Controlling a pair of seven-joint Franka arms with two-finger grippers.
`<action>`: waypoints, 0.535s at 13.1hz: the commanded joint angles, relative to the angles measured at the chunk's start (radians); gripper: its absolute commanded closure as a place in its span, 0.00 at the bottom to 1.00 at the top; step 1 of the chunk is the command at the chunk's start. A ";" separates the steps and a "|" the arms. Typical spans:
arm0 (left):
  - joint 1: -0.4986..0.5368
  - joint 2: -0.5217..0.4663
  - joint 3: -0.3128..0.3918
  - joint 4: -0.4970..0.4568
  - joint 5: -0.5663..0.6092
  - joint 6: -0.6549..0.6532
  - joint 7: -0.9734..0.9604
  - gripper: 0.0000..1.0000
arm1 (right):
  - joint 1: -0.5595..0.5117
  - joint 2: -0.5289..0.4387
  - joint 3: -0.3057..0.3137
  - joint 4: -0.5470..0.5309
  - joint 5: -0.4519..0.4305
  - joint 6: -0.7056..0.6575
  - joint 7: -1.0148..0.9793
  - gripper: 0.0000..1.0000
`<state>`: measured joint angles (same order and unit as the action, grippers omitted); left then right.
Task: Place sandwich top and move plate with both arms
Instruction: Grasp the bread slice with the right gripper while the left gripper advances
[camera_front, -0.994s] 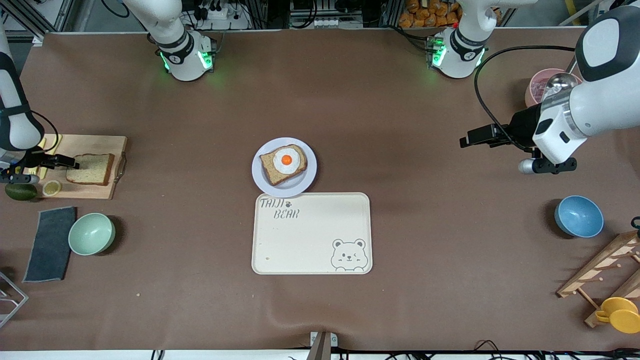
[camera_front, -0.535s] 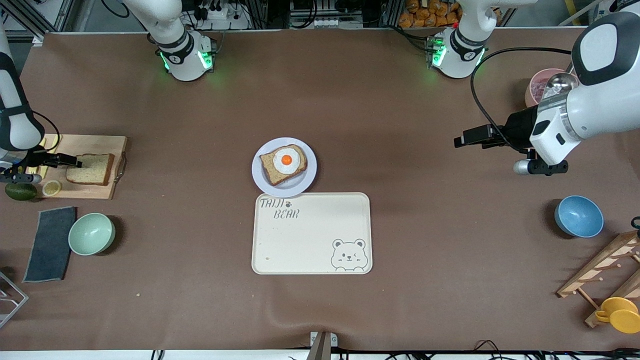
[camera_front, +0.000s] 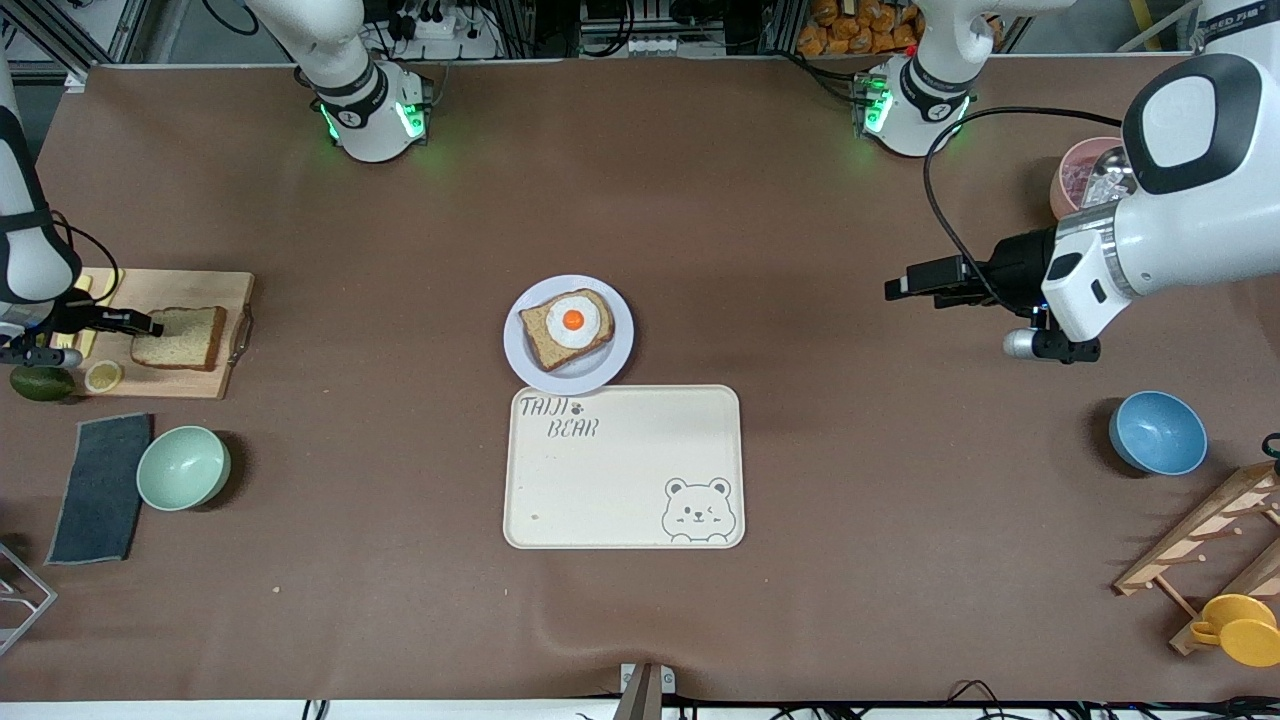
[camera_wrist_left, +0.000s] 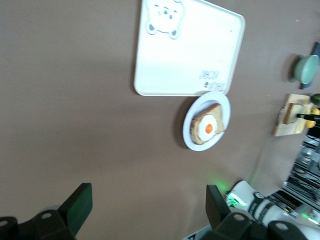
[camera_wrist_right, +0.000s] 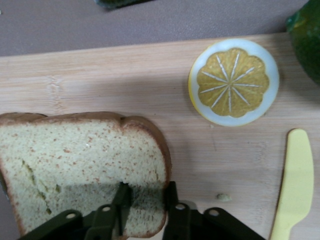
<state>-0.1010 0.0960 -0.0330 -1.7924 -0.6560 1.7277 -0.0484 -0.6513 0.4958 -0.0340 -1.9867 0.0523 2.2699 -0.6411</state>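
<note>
The sandwich top (camera_front: 185, 338), a plain speckled slice with brown crust (camera_wrist_right: 75, 160), lies on a wooden cutting board (camera_front: 170, 290) at the right arm's end of the table. My right gripper (camera_front: 150, 325) is low at the slice's edge, its fingers still closing on one corner (camera_wrist_right: 146, 200), one on the crumb and one against the crust. The pale plate (camera_front: 610, 358) sits mid-table with an egg-topped slice (camera_front: 567, 328) on it, also seen from the left wrist (camera_wrist_left: 222, 102). My left gripper (camera_front: 895, 288) hangs open over bare table toward the left arm's end (camera_wrist_left: 145, 210), holding nothing.
A lemon slice (camera_wrist_right: 233, 81), an avocado (camera_front: 40, 383) and a yellow knife (camera_wrist_right: 292, 180) crowd the board. A bear-printed tray (camera_front: 620, 480) touches the plate's nearer edge. Green bowl (camera_front: 183, 467), grey cloth (camera_front: 100, 487), blue bowl (camera_front: 1157, 432), pink bowl (camera_front: 1085, 165), wooden rack (camera_front: 1210, 540).
The right gripper's fingers are still closing at the bread slice's corner. The left arm has drifted toward the middle of the table, still open.
</note>
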 joint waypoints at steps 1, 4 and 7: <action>0.003 0.008 -0.007 -0.027 -0.071 0.020 0.065 0.00 | -0.033 0.009 0.014 0.009 -0.003 0.016 -0.005 1.00; 0.000 0.030 -0.008 -0.032 -0.074 0.032 0.125 0.00 | -0.024 -0.003 0.016 0.057 -0.003 -0.091 -0.009 1.00; 0.003 0.054 -0.008 -0.048 -0.118 0.043 0.225 0.00 | -0.019 -0.010 0.019 0.127 -0.003 -0.210 -0.012 1.00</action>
<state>-0.1022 0.1411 -0.0362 -1.8227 -0.7229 1.7532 0.1164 -0.6518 0.4940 -0.0340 -1.8982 0.0519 2.1150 -0.6426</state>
